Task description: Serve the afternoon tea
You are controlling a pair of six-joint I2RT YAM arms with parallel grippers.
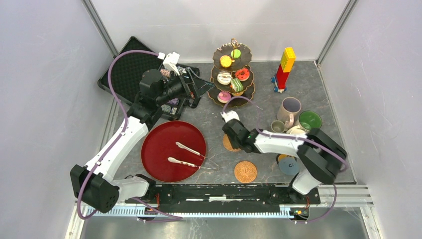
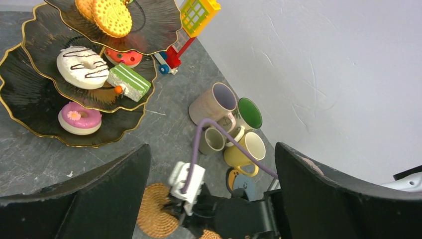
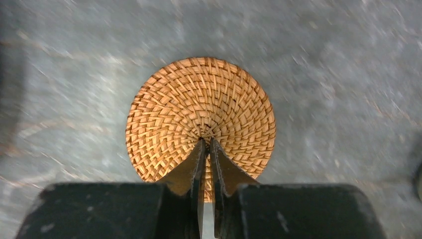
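The three-tier stand [image 1: 232, 74] holds toy donuts, cakes and macarons at the back; it also shows in the left wrist view [image 2: 45, 107]. The lilac mug [image 1: 290, 109], green-lined mug [image 1: 310, 120] and small grey mug [image 1: 277, 126] cluster at right. The yellow mug [image 2: 246, 149] shows in the left wrist view. My right gripper [image 3: 206, 140] is shut, tips on the centre of a woven coaster [image 3: 199, 99], which lies flat on the table [image 1: 230, 145]. My left gripper [image 2: 211, 149] is wide open and empty, raised left of the stand [image 1: 196, 87].
A round red tray [image 1: 159, 142] with metal tongs [image 1: 186, 149] lies front left. A second woven coaster [image 1: 245, 171] and a blue coaster [image 1: 288, 165] lie near the front. A red-and-yellow block tower [image 1: 284, 67] stands back right. A black case [image 1: 127, 69] lies back left.
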